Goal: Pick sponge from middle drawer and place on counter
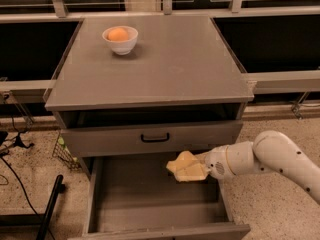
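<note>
gripper [186, 167] clamped on sponge [173, 167], held over the right side of the open drawer [145, 204]. bowl [120, 40] stands on counter [175, 66], back left.

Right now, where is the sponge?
In the camera view, the sponge is held by the end effector above the right side of the open middle drawer, just below the upper drawer front.

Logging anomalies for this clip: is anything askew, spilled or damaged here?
Nothing stands out. The gripper holds the sponge over the open drawer, at its right rear; the bowl sits upright on the counter.
</note>
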Robot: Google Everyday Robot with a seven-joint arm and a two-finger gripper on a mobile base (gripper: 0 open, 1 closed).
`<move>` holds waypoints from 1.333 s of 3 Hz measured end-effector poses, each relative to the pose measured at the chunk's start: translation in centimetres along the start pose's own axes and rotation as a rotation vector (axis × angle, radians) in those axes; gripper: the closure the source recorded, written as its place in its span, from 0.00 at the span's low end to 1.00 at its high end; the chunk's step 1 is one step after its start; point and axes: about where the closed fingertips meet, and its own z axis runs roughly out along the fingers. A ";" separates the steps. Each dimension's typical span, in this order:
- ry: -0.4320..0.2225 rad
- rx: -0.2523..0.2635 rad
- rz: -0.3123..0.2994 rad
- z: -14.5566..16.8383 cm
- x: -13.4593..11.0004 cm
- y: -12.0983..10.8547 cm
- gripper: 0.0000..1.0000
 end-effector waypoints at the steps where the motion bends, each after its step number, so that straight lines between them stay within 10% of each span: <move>1: -0.038 -0.036 -0.077 -2.1 -5.5 0.5 1.00; 2: -0.097 -0.039 -0.173 -4.1 -10.8 0.0 1.00; 4: -0.072 -0.049 -0.186 -5.0 -11.9 1.2 1.00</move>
